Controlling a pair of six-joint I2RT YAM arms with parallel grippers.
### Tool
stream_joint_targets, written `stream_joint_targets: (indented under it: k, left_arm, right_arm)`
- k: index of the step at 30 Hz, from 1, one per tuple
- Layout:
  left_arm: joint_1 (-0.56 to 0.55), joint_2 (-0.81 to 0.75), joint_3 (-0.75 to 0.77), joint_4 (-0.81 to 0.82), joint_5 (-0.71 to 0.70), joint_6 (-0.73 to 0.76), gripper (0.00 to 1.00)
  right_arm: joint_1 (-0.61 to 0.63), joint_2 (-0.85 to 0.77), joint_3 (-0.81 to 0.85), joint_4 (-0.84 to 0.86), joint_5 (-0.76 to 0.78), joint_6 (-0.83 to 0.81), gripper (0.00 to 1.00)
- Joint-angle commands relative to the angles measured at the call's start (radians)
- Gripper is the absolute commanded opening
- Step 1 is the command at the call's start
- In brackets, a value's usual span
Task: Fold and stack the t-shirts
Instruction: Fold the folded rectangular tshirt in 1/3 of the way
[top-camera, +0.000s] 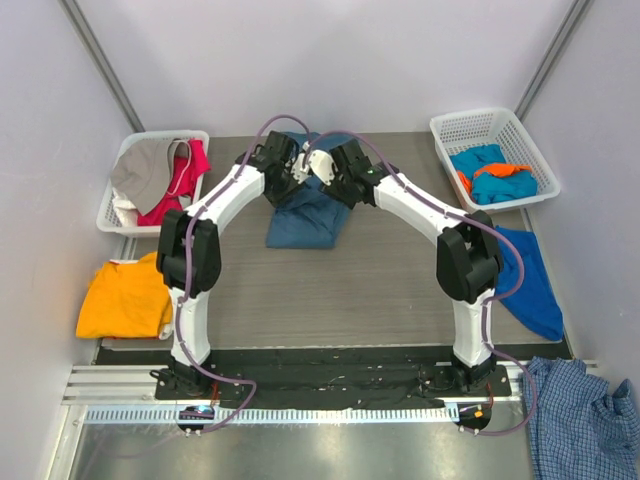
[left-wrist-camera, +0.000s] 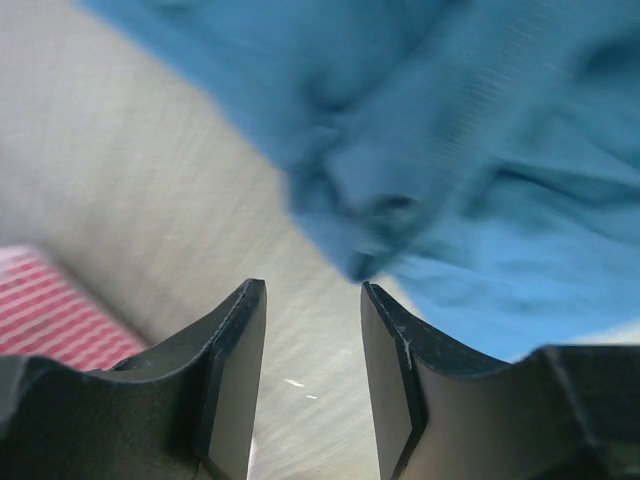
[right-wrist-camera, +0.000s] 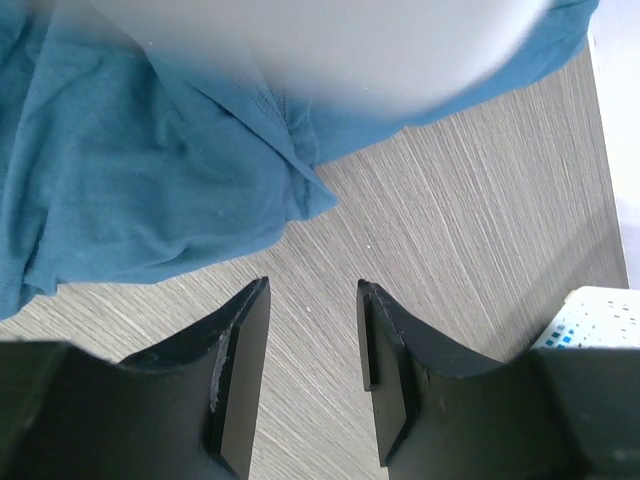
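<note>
Tabletop of grey wood-grain laminate (top-camera: 380, 290), carrying most items below. Large dark teal-blue cotton t-shirt (top-camera: 305, 220), lying at the far centre of the table in a rumpled, partly doubled heap, its middle under both wrists. Royal-blue soft tee (top-camera: 530, 280), draped over the right table edge. Blue-and-white checked shirt (top-camera: 575, 415), off the table at near right; not part of the job. Bright orange tee (top-camera: 125, 298), loosely folded at the left edge. Two white mesh plastic baskets: left one (top-camera: 150, 137) holding grey and red garments, right one (top-camera: 480, 115) holding turquoise and orange ones. Left gripper (left-wrist-camera: 312, 290): jaws apart, nothing between them, just short of a bunched teal corner. Right gripper (right-wrist-camera: 312, 288): jaws likewise parted and empty, over bare table beside the shirt's hem. Step in hand, by judgement: fold of the teal shirt, between grasps. Next move calls for each pincer to pinch a single layer of edge cleanly, without dragging the heap.
</note>
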Motion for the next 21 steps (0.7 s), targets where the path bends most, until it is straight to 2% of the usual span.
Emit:
stream_joint_targets:
  k: [1,5,10,16,21]
  left_arm:
    - [-0.014,-0.014,0.073,-0.137,0.26,0.037,0.46]
    - [-0.015,0.041,0.122,-0.179,0.321,0.04,0.46]
    - [-0.014,0.063,0.131,-0.137,0.326,0.039,0.47]
    - [-0.014,0.092,0.148,-0.084,0.259,0.042,0.48]
    - [-0.014,0.08,0.101,0.017,0.182,0.027,0.49]
  right_arm:
    - [-0.011,-0.032,-0.05,0.026,0.041,0.013,0.47]
    - [-0.011,-0.047,-0.079,0.034,0.05,0.008,0.47]
    - [-0.011,-0.064,-0.117,0.041,0.055,0.0,0.47]
    - [-0.012,-0.08,-0.146,0.046,0.052,-0.001,0.47]
    - [-0.012,-0.078,-0.159,0.049,0.047,0.0,0.47]
